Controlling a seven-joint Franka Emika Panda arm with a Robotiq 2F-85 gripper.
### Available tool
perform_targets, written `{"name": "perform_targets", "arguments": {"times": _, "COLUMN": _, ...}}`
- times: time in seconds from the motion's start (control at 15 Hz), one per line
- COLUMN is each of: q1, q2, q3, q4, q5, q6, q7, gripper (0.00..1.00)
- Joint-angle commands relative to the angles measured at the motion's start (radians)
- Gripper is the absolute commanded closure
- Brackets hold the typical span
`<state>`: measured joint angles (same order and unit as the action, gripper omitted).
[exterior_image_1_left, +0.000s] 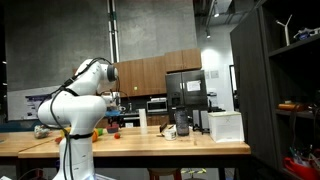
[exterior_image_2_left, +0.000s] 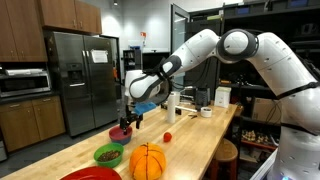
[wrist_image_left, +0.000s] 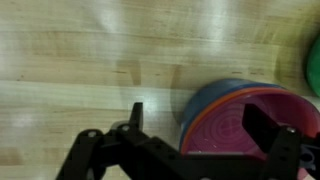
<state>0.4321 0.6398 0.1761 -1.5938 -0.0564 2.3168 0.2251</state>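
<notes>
In an exterior view, the left end of the pale wooden worktop (exterior_image_2_left: 200, 140) carries a green bowl with brown pieces in it (exterior_image_2_left: 108, 154). Just beside it sits an orange ribbed ball like a small pumpkin (exterior_image_2_left: 148, 161). Farther along, the black two-finger gripper (exterior_image_2_left: 128, 117) hangs with its jaws spread wide and empty. It is just above a small round red bowl with a bluish outer rim (exterior_image_2_left: 121, 132), which sits close to the worktop's left edge.

In the wrist view the bowl (wrist_image_left: 240, 118) lies under the right-hand finger (wrist_image_left: 268, 128) only. The other finger is over bare wood, so the rim falls between them. A clean hold likely calls for a slow, straight descent along that line, one finger inside the wall and one outside, lest the bowl skid or tip. Farther right lies a small red object (exterior_image_2_left: 168, 136), well apart.
</notes>
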Motion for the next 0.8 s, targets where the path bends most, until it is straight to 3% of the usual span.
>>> {"name": "perform_targets", "arguments": {"times": 0.0, "q1": 0.031, "q2": 0.007, "q3": -0.034, "q4": 0.017, "q5": -0.052, "q6": -0.031, "q7": 0.045, "gripper": 0.0}}
{"name": "perform_targets", "arguments": {"times": 0.73, "q1": -0.015, "q2": -0.081, "q3": -0.069, "q4": -0.091, "q5": -0.072, "q6": -0.05, "q7": 0.05, "gripper": 0.0}}
